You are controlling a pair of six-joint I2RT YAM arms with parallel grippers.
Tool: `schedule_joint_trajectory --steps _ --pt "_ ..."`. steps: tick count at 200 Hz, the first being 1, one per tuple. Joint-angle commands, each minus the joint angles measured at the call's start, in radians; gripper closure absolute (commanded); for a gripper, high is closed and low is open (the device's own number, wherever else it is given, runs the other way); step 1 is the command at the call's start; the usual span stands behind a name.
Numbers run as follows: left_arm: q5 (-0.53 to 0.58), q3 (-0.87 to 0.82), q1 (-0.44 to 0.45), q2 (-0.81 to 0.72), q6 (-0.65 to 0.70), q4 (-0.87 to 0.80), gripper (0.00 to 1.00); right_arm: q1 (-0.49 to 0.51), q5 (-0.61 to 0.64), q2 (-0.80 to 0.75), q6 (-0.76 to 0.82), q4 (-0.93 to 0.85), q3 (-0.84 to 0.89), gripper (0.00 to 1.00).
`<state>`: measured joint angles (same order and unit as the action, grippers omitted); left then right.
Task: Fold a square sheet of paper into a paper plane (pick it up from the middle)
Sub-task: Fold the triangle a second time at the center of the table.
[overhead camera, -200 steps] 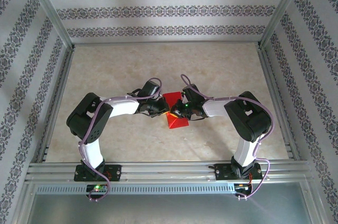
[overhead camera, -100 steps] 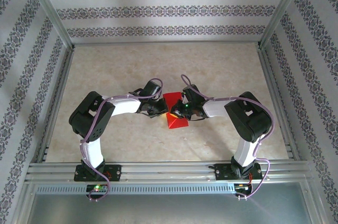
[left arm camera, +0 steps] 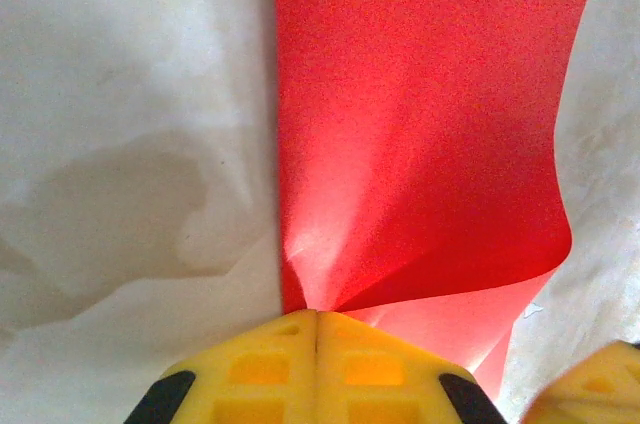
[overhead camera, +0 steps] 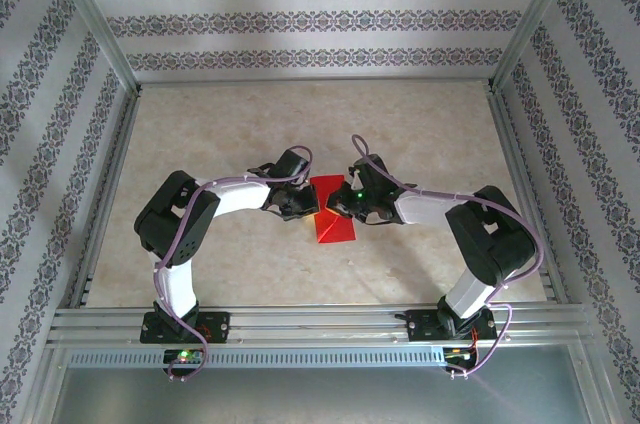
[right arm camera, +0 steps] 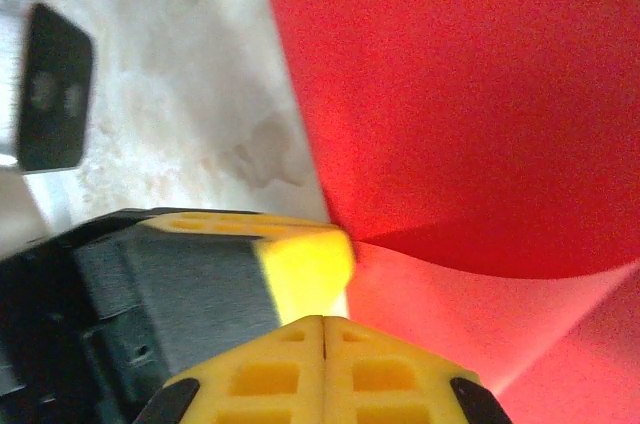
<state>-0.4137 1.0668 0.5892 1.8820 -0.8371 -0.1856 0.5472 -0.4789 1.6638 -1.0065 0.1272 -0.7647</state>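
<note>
Left end effector (left arm camera: 317,317), but not right end effector (right arm camera: 325,323), is clamped on the red sheet (left arm camera: 420,124). It looks flimsy and light, so I'd pinch near its edges.

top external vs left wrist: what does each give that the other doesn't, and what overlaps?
Top external: both arms whole, the left hand and right hand meeting over the red sheet mid-table, plus the metal frame and patterned walls.
Left wrist: close detail. The yellow fingertips are shut on the sheet's edge, the paper puckers out from the pinch, and one layer bows over another.
Both: the red sheet on the pale table with the left hand at it.
</note>
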Motion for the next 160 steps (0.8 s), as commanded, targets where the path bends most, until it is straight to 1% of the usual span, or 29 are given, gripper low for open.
schedule_joint_trajectory --steps 1,36,101,160 --pt "0.050 0.005 0.008 0.043 0.033 -0.097 1.00 -0.009 0.042 0.023 0.038 -0.043 0.020 0.99" --pt "0.070 0.011 0.009 0.046 0.036 -0.123 1.00 -0.018 0.087 0.033 0.050 -0.080 0.031 0.98" --pt "0.069 0.020 0.008 0.052 0.042 -0.120 1.00 -0.032 0.110 0.048 0.035 -0.081 0.073 0.99" --pt "0.028 0.077 0.008 0.012 0.074 -0.108 0.99 -0.031 0.134 0.062 0.009 -0.065 0.094 0.99"
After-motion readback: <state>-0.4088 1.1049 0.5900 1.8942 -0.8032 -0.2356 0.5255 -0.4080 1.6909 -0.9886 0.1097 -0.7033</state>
